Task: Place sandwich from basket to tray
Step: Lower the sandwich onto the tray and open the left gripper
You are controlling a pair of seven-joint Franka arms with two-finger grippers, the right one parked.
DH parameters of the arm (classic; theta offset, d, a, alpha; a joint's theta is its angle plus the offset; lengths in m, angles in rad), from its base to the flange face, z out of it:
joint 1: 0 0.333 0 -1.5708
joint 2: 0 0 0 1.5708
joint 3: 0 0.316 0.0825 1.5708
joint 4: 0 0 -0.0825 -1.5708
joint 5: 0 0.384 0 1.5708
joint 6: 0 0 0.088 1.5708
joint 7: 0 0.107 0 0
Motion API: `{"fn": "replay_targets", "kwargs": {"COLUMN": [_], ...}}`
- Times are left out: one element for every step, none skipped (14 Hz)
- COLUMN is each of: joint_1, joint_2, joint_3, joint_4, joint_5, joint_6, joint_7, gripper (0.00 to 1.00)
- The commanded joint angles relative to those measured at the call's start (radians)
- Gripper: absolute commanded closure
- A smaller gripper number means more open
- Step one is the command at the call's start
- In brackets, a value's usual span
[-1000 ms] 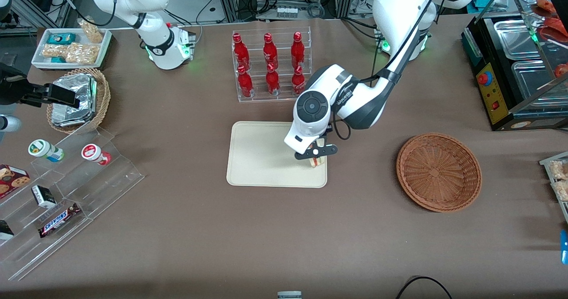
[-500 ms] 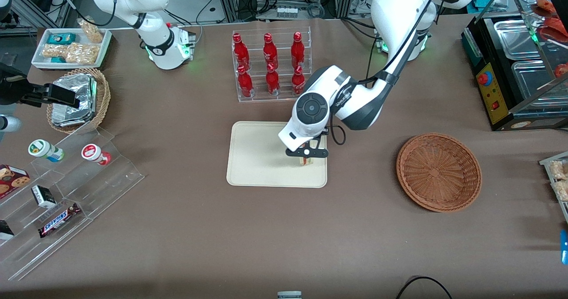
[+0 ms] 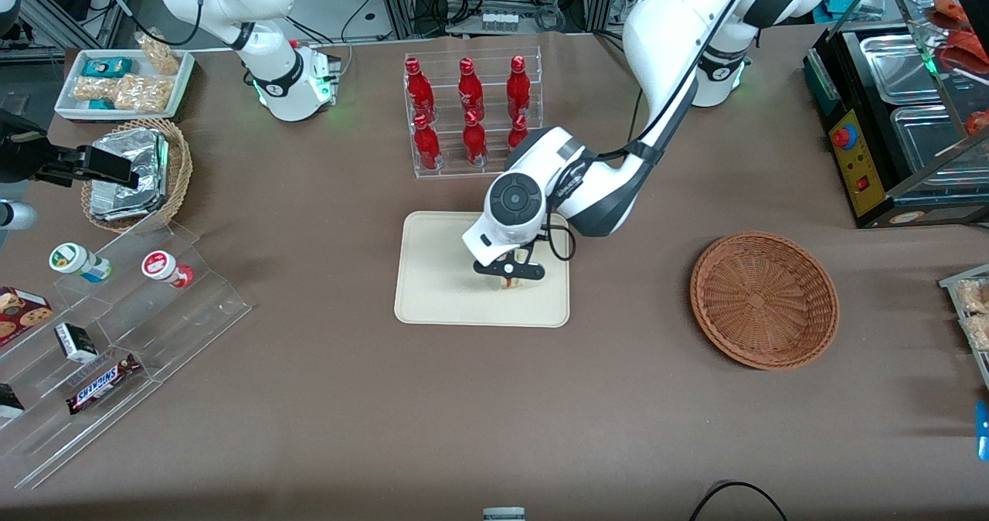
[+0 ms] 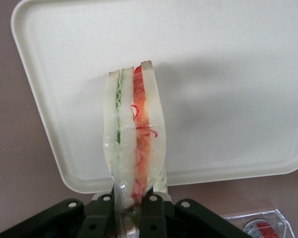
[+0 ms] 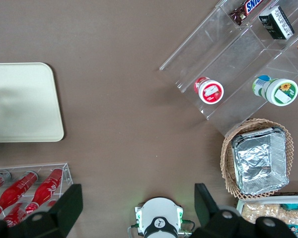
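My left gripper (image 3: 509, 272) hangs over the cream-beige tray (image 3: 433, 274), at the part of it nearest the working arm's end. It is shut on the sandwich (image 4: 134, 129), a wedge of white bread with green and orange-red filling in clear wrap. Both black fingers (image 4: 105, 208) press the wedge's wrapped end. The sandwich points out over the tray (image 4: 228, 74) and throws a shadow on it. Only a sliver of the sandwich (image 3: 508, 282) shows under the wrist in the front view. The reddish-brown basket (image 3: 763, 298) holds nothing and lies toward the working arm's end.
A clear rack of red bottles (image 3: 471, 115) stands just farther from the camera than the tray. Toward the parked arm's end are a stepped acrylic shelf with snacks (image 3: 116, 320), a tan basket of foil packs (image 3: 135, 173) and a white snack tray (image 3: 124, 80). A food warmer (image 3: 904, 119) stands toward the working arm's end.
My gripper has carried the sandwich across the tray toward the parked arm's end, from the tray's edge to a spot more inward. The grip is unchanged.
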Motion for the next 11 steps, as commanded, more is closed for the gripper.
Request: {"fn": "replay_targets", "kwargs": {"joint_1": [-0.019,-0.034,-0.042,-0.045,-0.050,-0.057,-0.059,-0.064,-0.070,-0.070,-0.070], "joint_2": [0.053,0.067,0.084,0.093,0.096,0.099,0.113,0.128,0.137,0.142,0.142], "joint_3": [0.009,0.009,0.011,0.011,0.011,0.014,0.014,0.012,0.012,0.012,0.012], "joint_4": [0.077,0.095,0.111,0.119,0.120,0.122,0.129,0.154,0.160,0.160,0.160], "joint_5": [-0.010,-0.010,-0.009,-0.008,-0.007,-0.007,0.002,0.022,0.033,0.033,0.033], "joint_6": [-0.003,-0.003,-0.003,-0.003,-0.003,-0.001,0.002,0.010,0.011,0.013,0.019], "joint_7": [-0.014,-0.031,-0.055,-0.062,-0.063,-0.071,-0.094,-0.115,-0.129,-0.131,-0.132], "gripper": [0.84,0.84,0.84,0.84,0.84,0.84,0.84,0.84,0.84,0.78,0.62]}}
